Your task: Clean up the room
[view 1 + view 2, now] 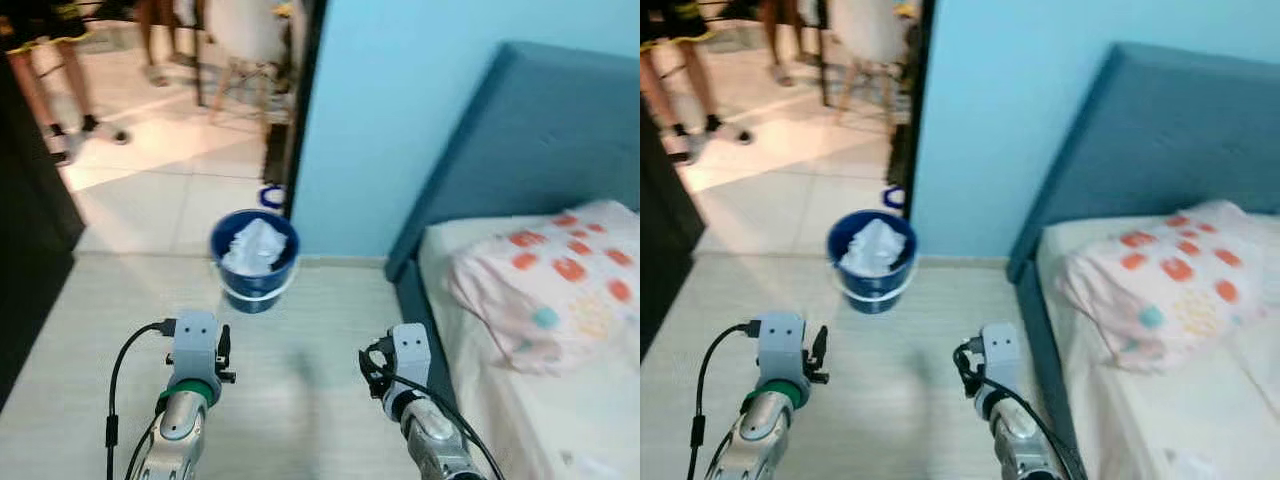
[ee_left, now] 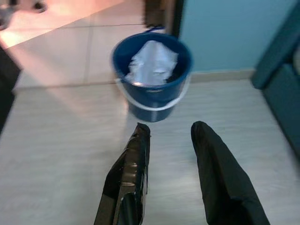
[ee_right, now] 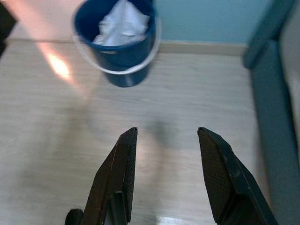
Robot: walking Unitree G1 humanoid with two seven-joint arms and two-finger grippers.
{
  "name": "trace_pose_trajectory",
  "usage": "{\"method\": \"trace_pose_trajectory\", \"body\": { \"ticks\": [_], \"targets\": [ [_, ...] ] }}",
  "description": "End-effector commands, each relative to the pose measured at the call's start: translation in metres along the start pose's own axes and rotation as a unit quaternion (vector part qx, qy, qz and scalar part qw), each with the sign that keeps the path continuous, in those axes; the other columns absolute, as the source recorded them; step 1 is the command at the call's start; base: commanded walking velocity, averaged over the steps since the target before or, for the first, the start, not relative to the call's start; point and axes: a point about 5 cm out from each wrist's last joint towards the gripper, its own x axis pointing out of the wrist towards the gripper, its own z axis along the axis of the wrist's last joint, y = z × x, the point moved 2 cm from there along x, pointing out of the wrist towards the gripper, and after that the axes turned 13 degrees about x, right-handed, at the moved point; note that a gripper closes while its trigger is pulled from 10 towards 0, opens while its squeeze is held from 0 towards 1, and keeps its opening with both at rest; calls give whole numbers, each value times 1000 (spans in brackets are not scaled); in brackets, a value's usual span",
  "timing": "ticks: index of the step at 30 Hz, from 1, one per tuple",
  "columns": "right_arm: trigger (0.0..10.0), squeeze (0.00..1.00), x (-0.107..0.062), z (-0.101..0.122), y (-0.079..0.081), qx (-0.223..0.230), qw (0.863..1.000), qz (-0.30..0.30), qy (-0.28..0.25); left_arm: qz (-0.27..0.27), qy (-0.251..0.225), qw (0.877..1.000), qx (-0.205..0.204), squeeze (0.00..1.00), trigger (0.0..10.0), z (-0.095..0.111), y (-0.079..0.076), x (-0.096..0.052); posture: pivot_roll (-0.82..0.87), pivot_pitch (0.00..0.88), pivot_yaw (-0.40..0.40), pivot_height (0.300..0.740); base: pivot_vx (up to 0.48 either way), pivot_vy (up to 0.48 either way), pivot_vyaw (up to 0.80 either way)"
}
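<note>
Blue bucket (image 1: 255, 262) holding crumpled white paper (image 1: 252, 246), on pale floor (image 1: 300, 370) beside doorway.
Left gripper (image 2: 169, 136) and right gripper (image 3: 166, 133) both released, empty, raised over floor short of bucket; blue bed (image 1: 500, 180) with spotted pillow (image 1: 550, 280) at right.

a bed (image 1: 540, 400) with a pale sheet fills the 3 to 5 o'clock part of the head views, its blue padded headboard (image 1: 540, 130) rising toward 1 o'clock against a light blue wall (image 1: 400, 110). a white pillow (image 1: 550, 285) printed with orange and teal spots lies at the head of the bed, touching the headboard. pale wood-look floor (image 1: 300, 340) runs across the middle. at 11 o'clock a doorway opens onto glossy tiles (image 1: 150, 170), where a person's legs (image 1: 60, 90) stand and a chair (image 1: 250, 50) with wooden legs is parked. a dark panel (image 1: 30, 230) stands at 9 o'clock.
</note>
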Motion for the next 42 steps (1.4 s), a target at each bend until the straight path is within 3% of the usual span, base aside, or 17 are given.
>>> {"method": "trace_pose_trajectory", "body": {
  "ticks": [1, 8, 18, 22, 26, 42],
  "targets": [
    [10000, 0, -5, -6, -9, -2, 1000, -18, 9, -8, 9, 1000, 5, 0, 10000, -6, -6, -2, 18, 22, -31, 740, 0, 0, -800],
    [10000, 0, -10, -11, -22, -5, 998, -64, 12, -10, 18, 1000, 19, 0, 10000, -10, -4, 0, 18, 14, -18, 740, 0, 0, -800],
    [10000, 0, -15, -17, -26, -5, 997, -79, 15, -3, 18, 999, 39, 0, 10000, -9, -5, 2, 17, 28, -9, 740, 0, 0, -800],
    [10000, 0, -15, -18, -23, -4, 997, -73, 14, -22, 11, 999, 23, 0, 10000, -6, -11, 1, 18, 28, -8, 740, 0, 0, -800],
    [10000, 0, -15, -20, -19, -4, 998, -67, 15, -18, 20, 999, 43, 0, 10000, -11, -12, -1, 22, 24, -11, 740, 0, 0, -800],
    [10000, 0, -13, -21, -8, -2, 999, -47, 14, 2, 38, 998, 46, 0, 10000, -15, -7, 0, 30, 35, -17, 740, 0, 0, -800]
  ]
}}
